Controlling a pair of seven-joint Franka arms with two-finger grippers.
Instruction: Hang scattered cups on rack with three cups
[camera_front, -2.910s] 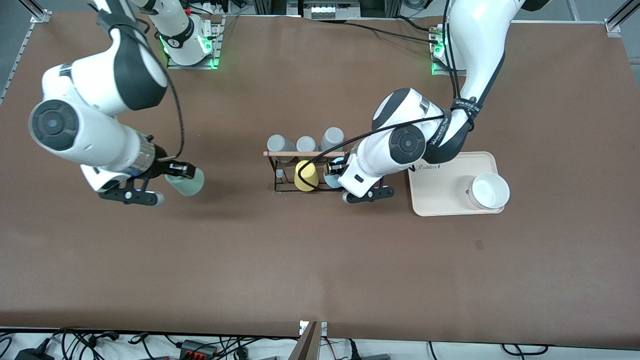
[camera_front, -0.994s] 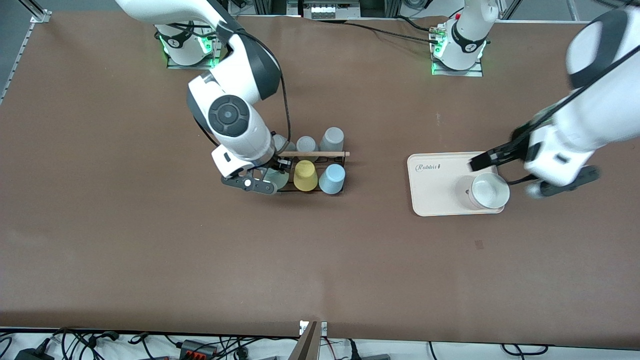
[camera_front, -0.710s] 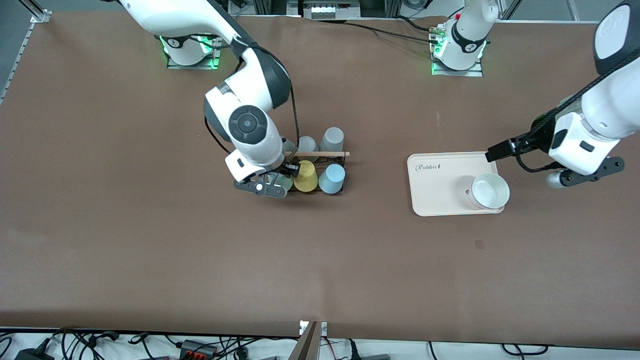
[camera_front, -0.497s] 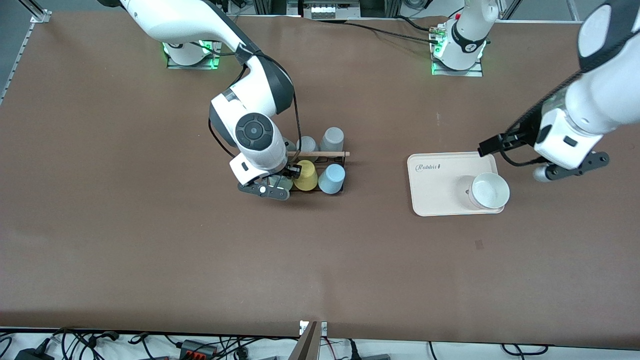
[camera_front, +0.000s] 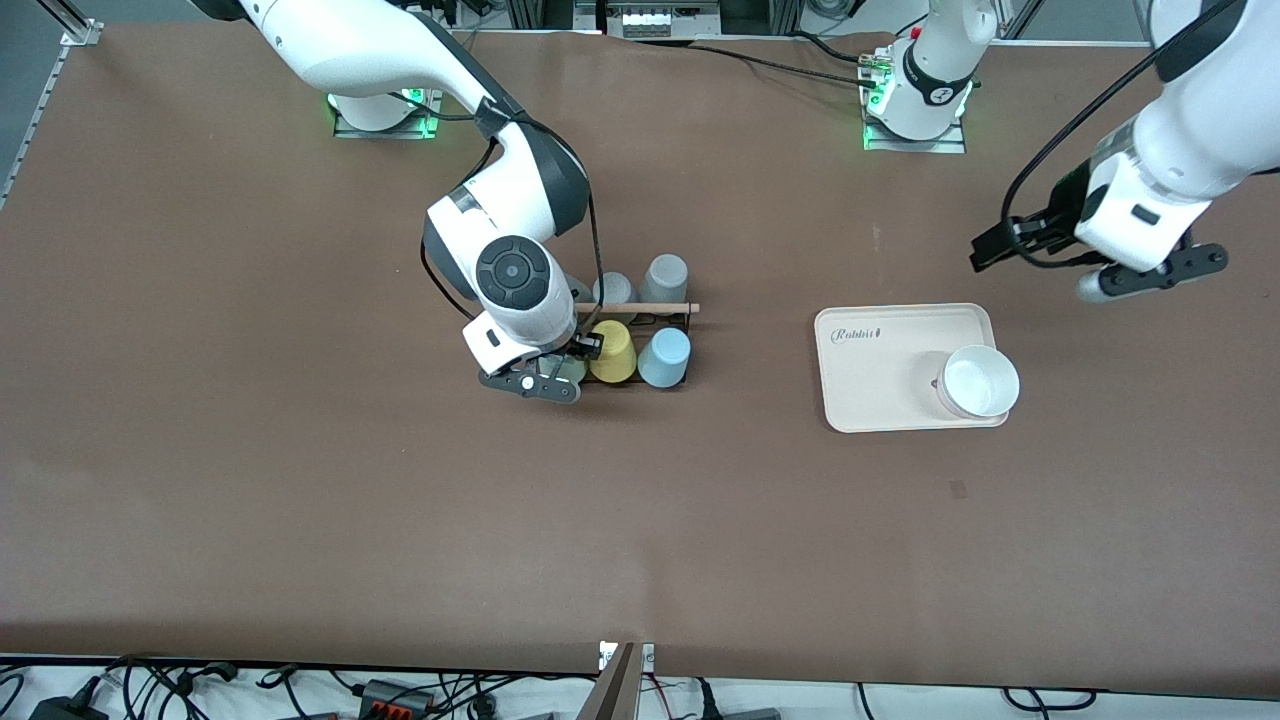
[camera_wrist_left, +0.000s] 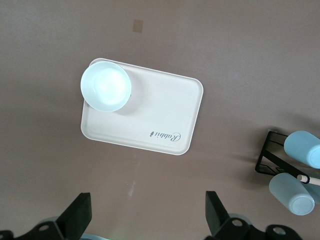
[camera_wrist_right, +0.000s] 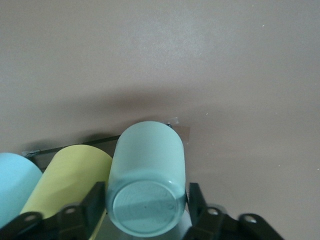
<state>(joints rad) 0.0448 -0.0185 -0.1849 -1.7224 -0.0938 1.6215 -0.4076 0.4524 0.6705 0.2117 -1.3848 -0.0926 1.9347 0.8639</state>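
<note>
The black wire rack (camera_front: 640, 308) with its wooden rod stands mid-table. On its side nearer the front camera sit the light blue cup (camera_front: 663, 357), a yellow cup (camera_front: 612, 352) and the pale mint cup (camera_front: 572, 371), base up. My right gripper (camera_front: 555, 370) is down over the mint cup (camera_wrist_right: 147, 165). Its fingers (camera_wrist_right: 95, 200) stand open just off the cup's sides, with a thin gap showing. My left gripper (camera_front: 1150, 278) hangs open and empty over bare table, near the tray at the left arm's end.
Three grey cups (camera_front: 664, 275) sit on the rack's side farther from the front camera. A cream tray (camera_front: 880, 400) with a white bowl (camera_front: 978, 381) lies toward the left arm's end. The left wrist view shows the tray (camera_wrist_left: 165, 115), the bowl (camera_wrist_left: 106, 86) and the rack's end (camera_wrist_left: 265, 160).
My right arm carried the mint cup to the rack and set it beside the yellow cup; its fingers have eased off. My left arm left the rack and swung past the tray.
</note>
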